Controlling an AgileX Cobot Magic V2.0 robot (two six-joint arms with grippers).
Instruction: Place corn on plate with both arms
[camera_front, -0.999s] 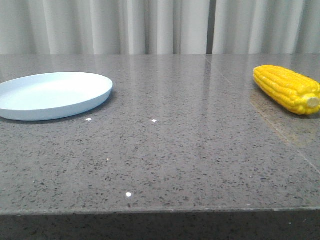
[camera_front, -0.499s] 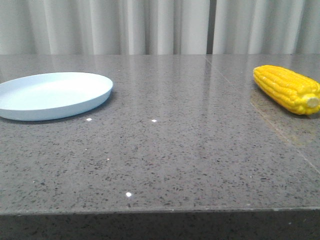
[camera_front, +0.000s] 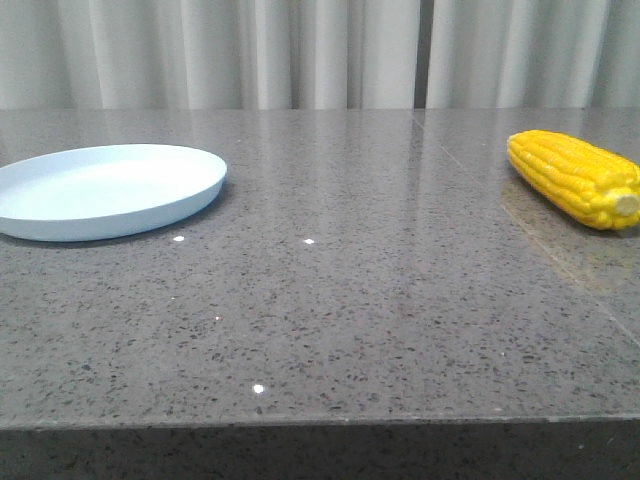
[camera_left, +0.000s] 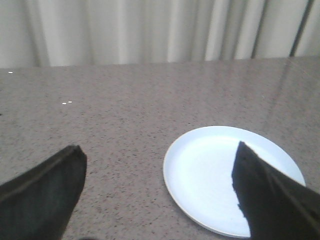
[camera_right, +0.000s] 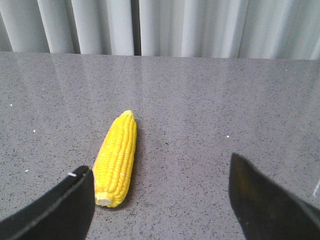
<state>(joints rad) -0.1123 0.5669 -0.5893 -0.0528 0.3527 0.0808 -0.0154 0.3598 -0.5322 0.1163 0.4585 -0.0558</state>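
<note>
The yellow corn (camera_front: 575, 178) lies on the grey table at the right, its pale stub end toward the front. In the right wrist view the corn (camera_right: 117, 157) lies just beyond one finger of my right gripper (camera_right: 159, 172), which is open and empty above the table. The pale blue plate (camera_front: 105, 190) sits at the left, with nothing on it. In the left wrist view my left gripper (camera_left: 160, 157) is open and empty, and one finger overlaps the plate (camera_left: 210, 177) in the picture. Neither gripper shows in the front view.
The grey speckled table (camera_front: 330, 300) ends at a front edge near the bottom of the front view. A seam (camera_front: 560, 265) runs across the top on the right. White curtains (camera_front: 320, 50) hang behind the table.
</note>
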